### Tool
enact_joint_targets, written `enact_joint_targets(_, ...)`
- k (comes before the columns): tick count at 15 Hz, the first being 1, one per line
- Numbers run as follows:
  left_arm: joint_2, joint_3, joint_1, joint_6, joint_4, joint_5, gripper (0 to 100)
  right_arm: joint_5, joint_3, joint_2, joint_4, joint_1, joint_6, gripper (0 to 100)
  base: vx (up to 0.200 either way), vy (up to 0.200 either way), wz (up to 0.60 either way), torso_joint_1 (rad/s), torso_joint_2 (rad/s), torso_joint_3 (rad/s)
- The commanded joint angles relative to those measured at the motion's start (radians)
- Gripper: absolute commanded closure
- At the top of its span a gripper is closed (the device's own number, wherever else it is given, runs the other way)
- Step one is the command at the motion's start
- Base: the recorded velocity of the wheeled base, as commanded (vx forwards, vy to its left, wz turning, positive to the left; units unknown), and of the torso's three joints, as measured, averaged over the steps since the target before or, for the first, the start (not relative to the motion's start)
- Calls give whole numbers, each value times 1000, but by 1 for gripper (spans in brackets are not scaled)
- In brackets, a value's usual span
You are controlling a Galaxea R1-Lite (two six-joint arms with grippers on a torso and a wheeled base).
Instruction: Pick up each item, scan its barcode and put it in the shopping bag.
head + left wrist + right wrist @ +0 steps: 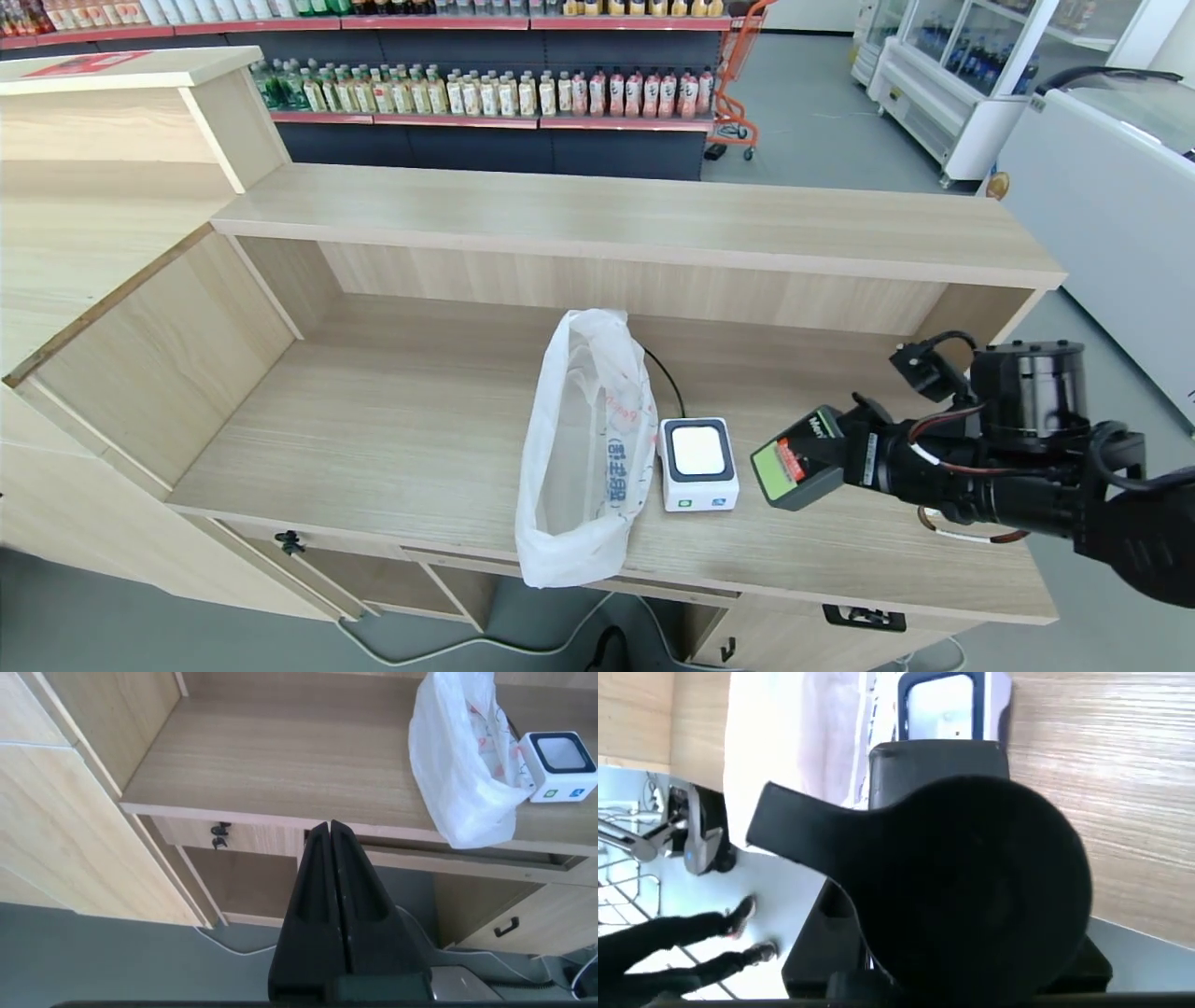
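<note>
A white plastic shopping bag [583,448] lies on the wooden counter [373,429], its near end at the front edge. A small white barcode scanner [697,462] stands just right of it. To the scanner's right, my right gripper [854,453] is shut on a dark box with a green and red label [798,462], held a little above the counter. In the right wrist view the dark item [971,877] hides the fingers, with the scanner [945,705] and bag [813,728] beyond. My left gripper [330,831] is shut on nothing, higher than the counter's front edge, with the bag [462,756] and scanner [559,765] off to one side.
A raised wooden ledge [635,219] runs along the back of the counter, and a side wall [159,364] closes its left. A black cable [667,378] leads from the scanner. Bottle shelves [485,93] stand behind; a freezer [1102,177] is at the right.
</note>
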Motion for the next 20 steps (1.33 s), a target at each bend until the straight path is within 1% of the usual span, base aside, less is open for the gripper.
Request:
enact_joint_targets(1, 0, 0, 0, 0, 0, 0, 100, -1, -15, 107, -83, 29, -1, 100, 0, 0, 0, 0, 0, 0)
enact_joint_targets(3, 0, -1, 0, 0, 0, 0, 100, -6, -44, 156, -121, 43, -1, 100, 0, 0, 0, 0, 0, 0)
enact_joint_targets(9, 0, 0, 0, 0, 0, 0, 100, -26, -162, 243, -118, 43, -3, 100, 0, 0, 0, 0, 0, 0)
enact_joint_targets(12, 0, 0, 0, 0, 0, 0, 100, -27, -184, 277, -120, 44, -3, 100, 0, 0, 0, 0, 0, 0)
enact_joint_targets(16, 1, -1, 0, 0, 0, 0, 100, -26, -254, 337, -117, 46, -3, 100, 0, 0, 0, 0, 0, 0)
enact_joint_targets(20, 1, 0, 0, 0, 0, 0, 100, -26, -268, 366, -120, 66, -4, 100, 0, 0, 0, 0, 0, 0)
